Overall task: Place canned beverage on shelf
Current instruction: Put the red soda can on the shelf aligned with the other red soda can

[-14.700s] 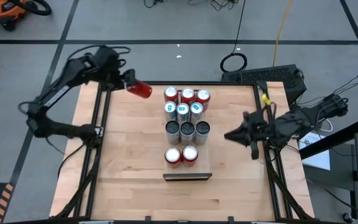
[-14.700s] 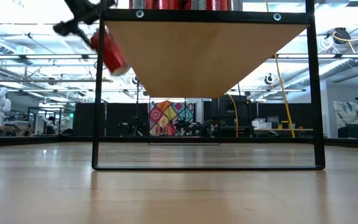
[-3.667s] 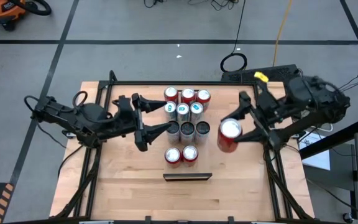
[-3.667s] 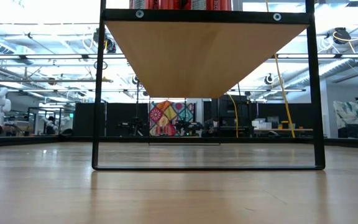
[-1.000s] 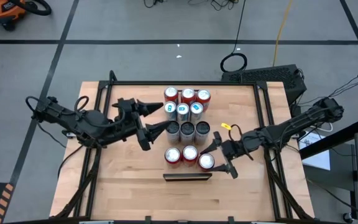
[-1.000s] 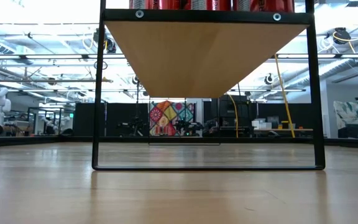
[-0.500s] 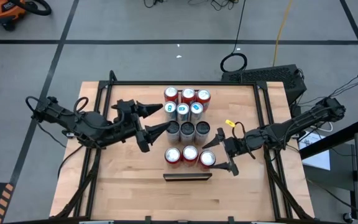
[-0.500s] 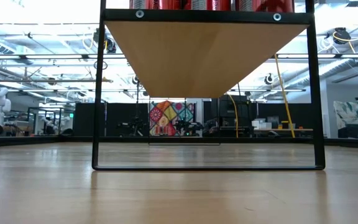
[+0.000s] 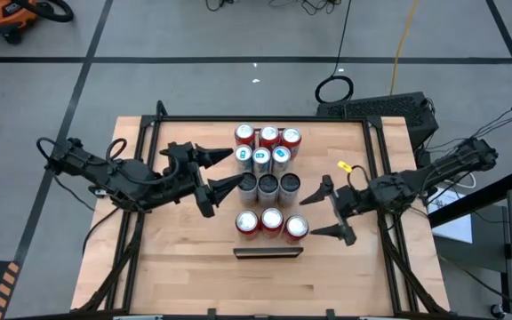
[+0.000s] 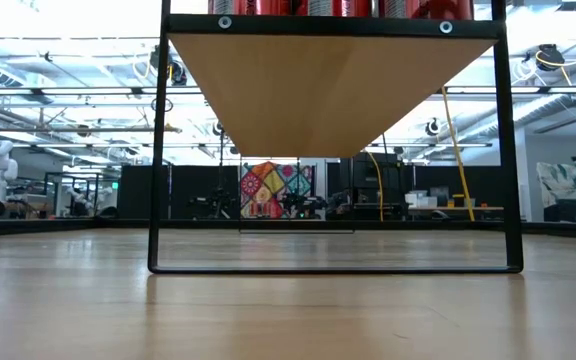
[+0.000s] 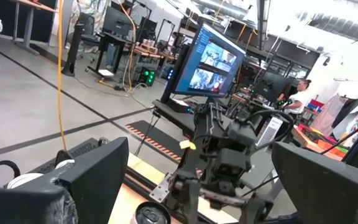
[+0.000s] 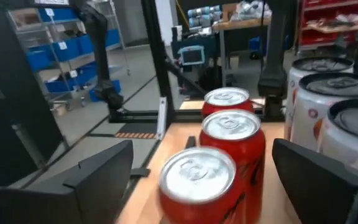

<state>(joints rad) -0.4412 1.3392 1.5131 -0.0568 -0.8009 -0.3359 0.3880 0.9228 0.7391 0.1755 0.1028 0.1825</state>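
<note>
Right pincer (image 9: 329,212) is open, jaws spread wide, empty, just right of the front row of cans on the shelf (image 9: 268,247). Nearest can is the red can (image 9: 295,228) at the right end of that row; it stands upright on the shelf, apart from the fingers, not gripped. In the right wrist view the same red can (image 12: 199,185) sits between the two spread fingers (image 12: 101,171) but ahead of them, with two more red cans lined up behind it.

Front row: three red cans touching side by side. Behind it a row of dark cans (image 9: 268,186), then silver cans with blue marks (image 9: 261,157), then red cans (image 9: 268,136) at the far end. The dark strip (image 9: 268,252) at the near end of the shelf is bare.

Left pincer (image 9: 225,169) is open too, holding nothing, hovering just left of the dark and silver rows. Left arm lies across the left side of the table (image 9: 185,258).

Low view shows only the shelf underside (image 10: 330,90) and can bottoms at the top edge; probably the front row, hard to tell.
</note>
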